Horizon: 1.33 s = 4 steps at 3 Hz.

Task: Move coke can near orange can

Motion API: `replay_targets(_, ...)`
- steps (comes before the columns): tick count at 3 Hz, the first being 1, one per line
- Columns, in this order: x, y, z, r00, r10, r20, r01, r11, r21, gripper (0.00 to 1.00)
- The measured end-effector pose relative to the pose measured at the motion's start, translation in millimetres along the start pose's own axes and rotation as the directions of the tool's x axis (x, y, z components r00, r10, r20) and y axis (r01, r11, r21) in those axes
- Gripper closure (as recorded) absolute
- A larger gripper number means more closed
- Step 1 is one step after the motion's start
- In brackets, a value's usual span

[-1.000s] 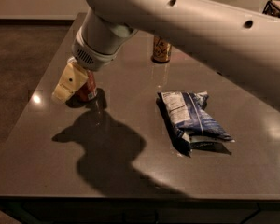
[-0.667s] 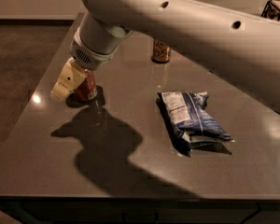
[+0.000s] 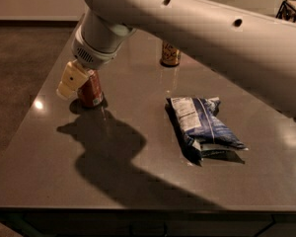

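The coke can (image 3: pixel 91 92), red with a silver top, stands on the dark table (image 3: pixel 138 181) at its left side. My gripper (image 3: pixel 75 83), cream-coloured below the grey wrist, is down at the can's top and left side and partly covers it. The orange can (image 3: pixel 170 55) stands upright at the back of the table, well to the right of and beyond the coke can; the arm hides its top.
A blue and white chip bag (image 3: pixel 203 129) lies flat at the right centre of the table. My large white arm (image 3: pixel 202 28) crosses the top of the view. The table's left edge is close to the coke can.
The arm and wrist have shifted slightly to the left and up. The coke can, orange can and chip bag stay where they were.
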<state>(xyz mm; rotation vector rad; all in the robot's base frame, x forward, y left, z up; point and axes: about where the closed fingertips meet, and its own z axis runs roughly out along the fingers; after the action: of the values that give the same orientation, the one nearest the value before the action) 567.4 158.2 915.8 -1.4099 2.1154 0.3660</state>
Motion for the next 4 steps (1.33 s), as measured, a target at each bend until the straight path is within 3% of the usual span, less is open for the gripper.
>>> replay_targets(2, 2.0, -9.8, -5.3, 1.0, -0.014, -0.009, 0.014, 0.9999, 0.0, 0.65)
replay_targets(3, 1.5, -25.5, -24.5, 1.0, -0.024, -0.006, 0.024, 0.9995, 0.019, 0.88)
replay_targets(4, 5.3, -55.3, -51.5, 1.0, -0.003, -0.01, 0.003, 0.9981, 0.062, 1.0)
